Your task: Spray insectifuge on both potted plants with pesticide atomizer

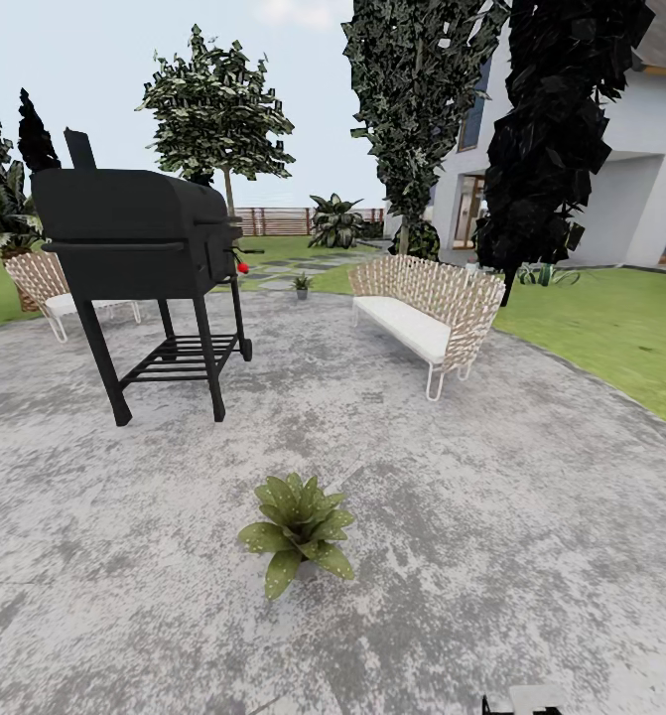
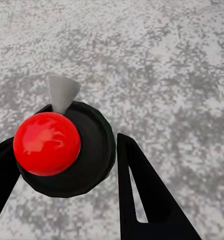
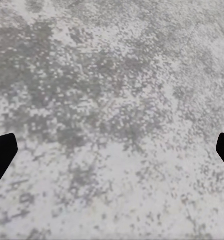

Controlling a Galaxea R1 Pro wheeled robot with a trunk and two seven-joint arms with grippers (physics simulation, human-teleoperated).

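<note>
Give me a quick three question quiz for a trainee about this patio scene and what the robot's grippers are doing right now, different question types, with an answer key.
1. True or false: the left gripper is shut on the pesticide atomizer.
2. Multiple choice: the nearer potted plant stands on A) the lawn, B) the grey paved patio, C) the grill's shelf.
3. Fill in: the farther potted plant sits between the black grill and the wicker ____.

Key: 1 true; 2 B; 3 bench. The right gripper is open, with bare paving between its fingertips.
</note>
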